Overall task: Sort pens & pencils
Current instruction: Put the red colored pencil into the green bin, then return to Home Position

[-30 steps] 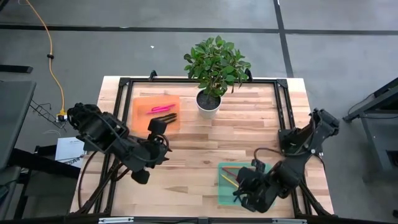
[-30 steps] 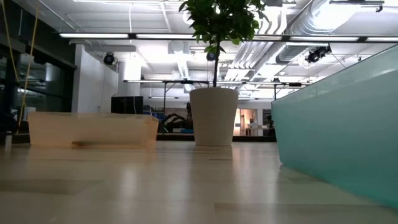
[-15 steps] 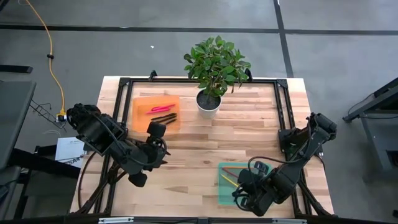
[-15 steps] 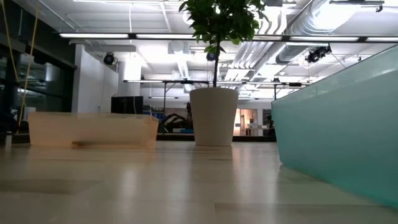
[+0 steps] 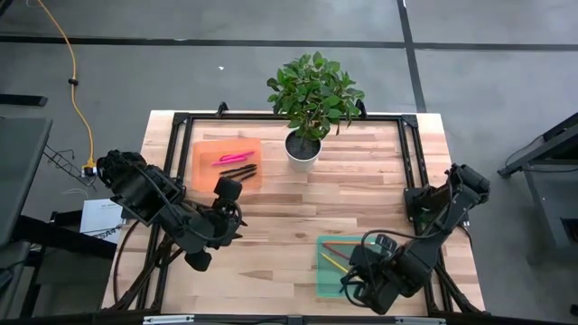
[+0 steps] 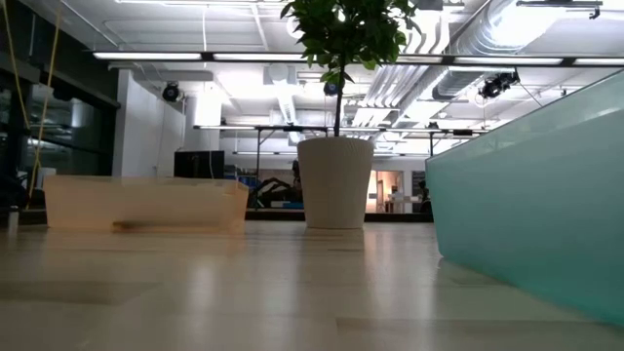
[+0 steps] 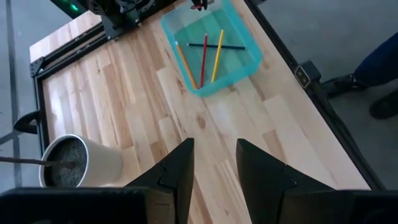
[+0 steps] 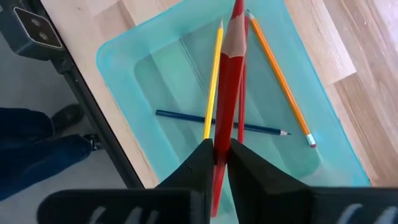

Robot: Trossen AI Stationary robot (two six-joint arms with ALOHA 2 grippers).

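Observation:
The teal tray (image 5: 327, 275) near the table's right front holds the pencils (image 8: 214, 81): a yellow one, an orange one (image 8: 280, 81), a thin red one and a dark blue one (image 8: 186, 117) lying across the floor. My right gripper (image 8: 221, 149) hovers over this tray, shut on a red pencil (image 8: 230, 74). The orange tray (image 5: 209, 152) at the far left holds the pens, pink ones (image 5: 237, 156) and dark ones (image 5: 238, 170). My left gripper (image 7: 214, 168) is open and empty, just near of the orange tray (image 5: 226, 190). My right gripper pinches the red pencil between its two fingers, on the painted shaft (image 8: 225, 127) behind the sharpened cone (image 8: 234, 34). The pencil runs across the fingers, its point toward the wrist camera. The fingers come slanting down from above, and the pencil hangs over the teal tray's floor.
A potted plant (image 5: 307, 108) in a white pot (image 6: 336, 180) stands at the far middle. A black frame (image 5: 411, 153) rims the tabletop. Bare wood (image 5: 307, 208) lies between the two trays. A person's shoe and trouser leg (image 8: 43, 137) show beyond the table's edge.
My left gripper has barely moved. My right arm has moved down and sideways over the teal tray, still shut on the red pencil.

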